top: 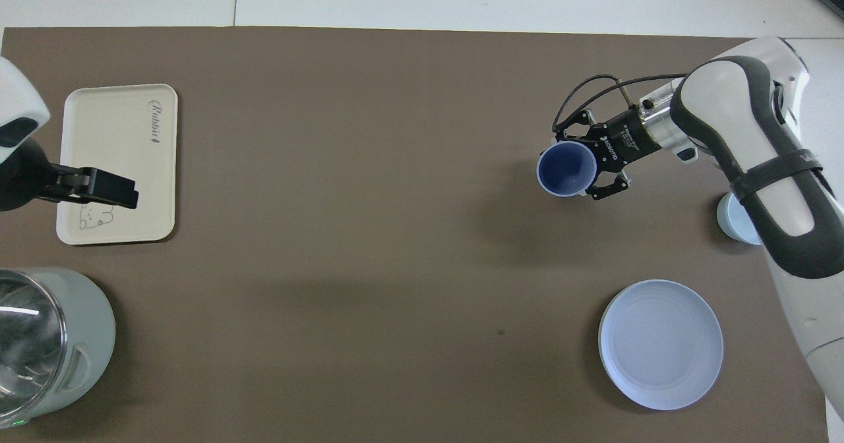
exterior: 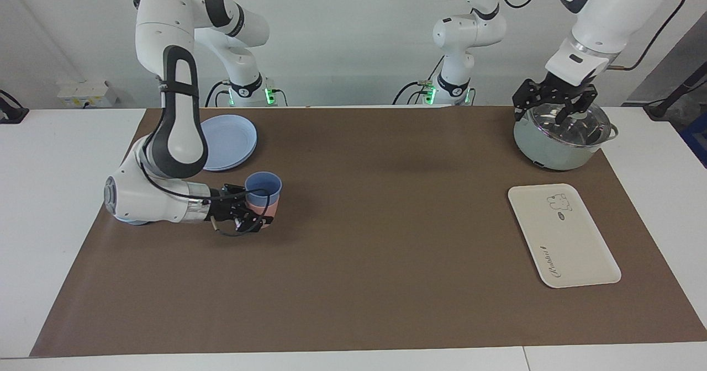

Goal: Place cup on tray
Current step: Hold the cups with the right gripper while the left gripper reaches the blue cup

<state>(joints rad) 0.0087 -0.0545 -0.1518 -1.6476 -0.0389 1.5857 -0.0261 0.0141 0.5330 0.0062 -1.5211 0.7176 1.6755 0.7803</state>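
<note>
Over the brown mat, toward my right arm's end, my right gripper (exterior: 255, 214) pinches the small periwinkle-blue plastic cup (exterior: 263, 187), nested in a pink cup (exterior: 269, 210).
To carry well, I'd stay level toward the flat cream-white rectangular tray (exterior: 562, 234); my left gripper (exterior: 554, 107), spread, waits over the tray.

Even, bright light fell from above; soft shadows lay on the brown worktop (exterior: 386, 249), glare glinted on the pot lid (exterior: 569, 122).
</note>
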